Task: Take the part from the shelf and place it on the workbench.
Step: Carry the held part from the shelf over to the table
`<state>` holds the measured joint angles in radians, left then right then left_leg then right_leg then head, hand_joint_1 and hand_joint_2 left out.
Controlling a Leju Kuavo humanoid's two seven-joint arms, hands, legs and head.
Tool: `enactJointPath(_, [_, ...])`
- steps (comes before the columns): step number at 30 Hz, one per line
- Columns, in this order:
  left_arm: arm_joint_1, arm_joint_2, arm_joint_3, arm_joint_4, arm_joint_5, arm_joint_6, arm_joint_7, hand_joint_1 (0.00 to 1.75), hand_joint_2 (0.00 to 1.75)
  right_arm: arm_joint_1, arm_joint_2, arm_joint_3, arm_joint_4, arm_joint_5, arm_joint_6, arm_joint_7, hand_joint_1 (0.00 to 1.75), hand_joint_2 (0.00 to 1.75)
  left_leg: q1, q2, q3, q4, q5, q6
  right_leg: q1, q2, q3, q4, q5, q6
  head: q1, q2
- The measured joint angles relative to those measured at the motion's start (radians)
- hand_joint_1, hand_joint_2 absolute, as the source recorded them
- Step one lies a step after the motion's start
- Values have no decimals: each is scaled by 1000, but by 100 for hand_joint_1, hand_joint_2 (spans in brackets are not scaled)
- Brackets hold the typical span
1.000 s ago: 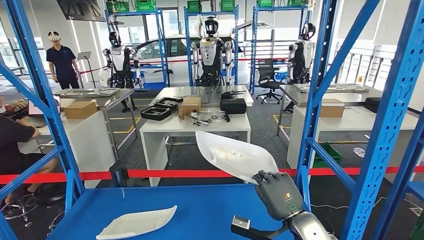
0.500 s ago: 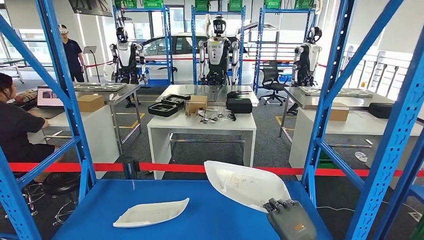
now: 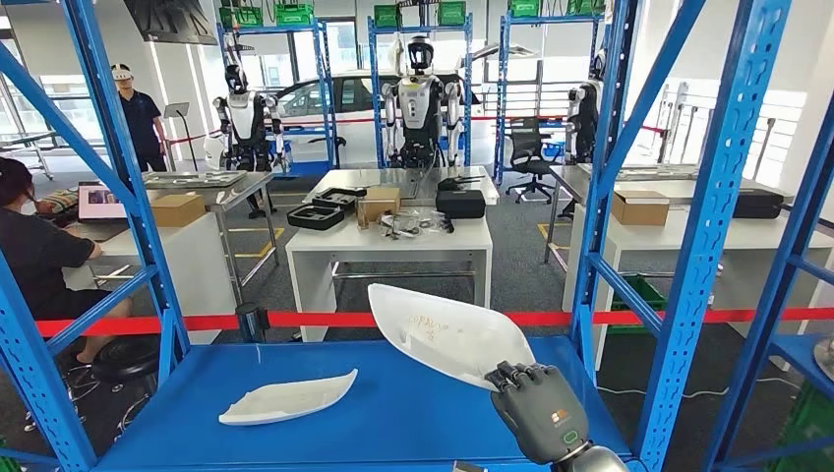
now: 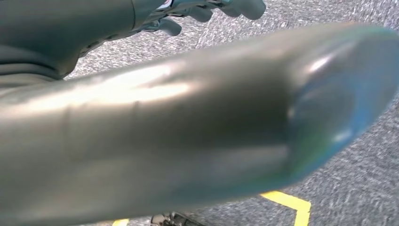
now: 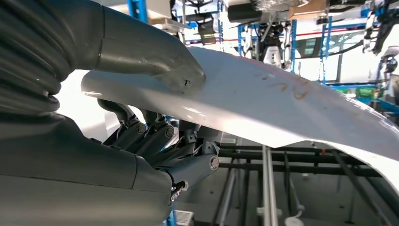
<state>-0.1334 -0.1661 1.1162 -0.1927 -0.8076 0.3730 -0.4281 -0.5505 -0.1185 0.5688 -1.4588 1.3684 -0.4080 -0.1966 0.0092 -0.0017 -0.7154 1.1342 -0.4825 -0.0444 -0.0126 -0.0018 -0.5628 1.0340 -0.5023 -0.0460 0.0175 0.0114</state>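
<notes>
The right hand [image 3: 538, 410] held a white part [image 3: 447, 332] by its near edge, thumb on top and fingers [image 5: 181, 141] curled underneath, lifted above the blue shelf [image 3: 413, 403], so by my judgement the picking was done and the carrying to the workbench was left. The part was a thin, smooth, glossy curved shell with a pointed end, and a second similar piece [image 3: 288, 398] lay flat on the shelf. The left hand [image 4: 207, 9] hung over grey carpet, and I could not tell how far its fingers were open.
</notes>
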Motion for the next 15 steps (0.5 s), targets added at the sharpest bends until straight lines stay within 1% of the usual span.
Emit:
enactJointPath(1, [0, 0, 0, 0, 0, 1, -1, 0, 0, -1, 4, 0, 2, 0, -1, 0, 175, 175, 1, 0, -15, 65, -49, -4, 1, 0, -11, 0, 10, -2, -1, 0])
enactJointPath(2, [-1, 1, 0, 0, -1, 3, -3, 0, 0, -1, 7, 0, 4, 1, -1, 0, 175, 175, 1, 0, -26, 126, -82, -7, 2, 1, -23, 0, 20, -2, -1, 0])
enactJointPath(3, [-1, 2, 0, 0, -1, 6, -4, 0, 0, 0, 10, 0, 6, 2, -1, 0, 175, 175, 1, 0, -26, 165, -95, -8, 3, 0, -36, 1, 30, -1, -1, 0])
enactJointPath(4, [-1, 4, 0, -1, -2, 10, -3, 0, 0, 1, 13, 0, 8, 4, 0, 1, 175, 175, 1, 0, -10, 170, -89, -7, 3, 0, -47, 1, 39, 0, -1, 0])
enactJointPath(5, [-1, 6, 0, -1, -5, 13, 1, 0, 0, 1, 15, 0, 9, 7, 0, 3, 175, 175, 1, 0, 24, 138, -70, -5, 4, 0, -58, 2, 47, 2, -1, 0])
enactJointPath(6, [-1, 8, -1, -1, -10, 17, 8, 0, 0, 1, 16, 0, 10, 11, 0, 8, 175, 175, 1, 0, 74, 77, -51, -2, 4, 1, -67, 2, 55, 5, -2, 0])
enactJointPath(7, [-1, 11, -3, -2, -16, 19, 17, 0, 0, 3, 16, 0, 10, 18, 0, 15, 175, 175, 0, -1, 131, 2, -43, 3, 5, 1, -74, 2, 62, 9, -2, 0])
enactJointPath(8, [0, 13, -6, -2, -23, 20, 27, 0, 0, 8, 15, -3, 7, 27, -1, 25, 175, 175, -2, -3, 173, -58, -39, 9, 5, 1, -78, 2, 69, 15, -1, 0])
enactJointPath(9, [2, 15, -9, -2, -29, 20, 36, 0, 0, 18, 13, -6, 0, 35, -2, 35, 175, 175, -6, -4, 200, -99, -41, 14, 5, 0, -80, 1, 76, 21, -1, 0])
enactJointPath(10, [4, 16, -12, -2, -33, 20, 44, 0, 0, 34, 10, -11, -12, 43, -3, 44, 175, 175, -9, -6, 210, -116, -44, 20, 5, 0, -80, -1, 83, 28, -1, 0])
enactJointPath(11, [8, 16, -14, -2, -37, 20, 50, 0, 0, 55, 5, -17, -27, 51, -4, 50, 175, 175, -11, -6, 204, -118, -37, 28, 5, -1, -80, -4, 90, 35, -1, 0])
enactJointPath(12, [12, 16, -15, -2, -39, 21, 54, 0, 0, 78, -2, -23, -44, 56, -5, 53, 175, 175, -11, -4, 200, -123, -30, 36, 3, 0, -81, -4, 91, 40, -2, 0])
enactJointPath(13, [14, 16, -16, -2, -42, 21, 58, 0, 0, 99, -9, -29, -59, 61, -5, 56, 175, 175, -9, -3, 194, -125, -22, 45, 3, 0, -88, 5, 79, 46, -2, 0])
enactJointPath(14, [15, 16, -16, -2, -44, 21, 60, 0, 0, 116, -17, -35, -72, 64, -5, 58, 175, 175, -7, -1, 185, -128, -12, 55, 2, 1, -100, 32, 50, 51, -2, 0])
enactJointPath(15, [16, 16, -17, -2, -45, 22, 62, 0, 0, 129, -23, -39, -81, 66, -5, 58, 175, 175, -7, 3, 175, -128, -2, 62, 1, 2, -118, 79, 6, 54, -1, 0])
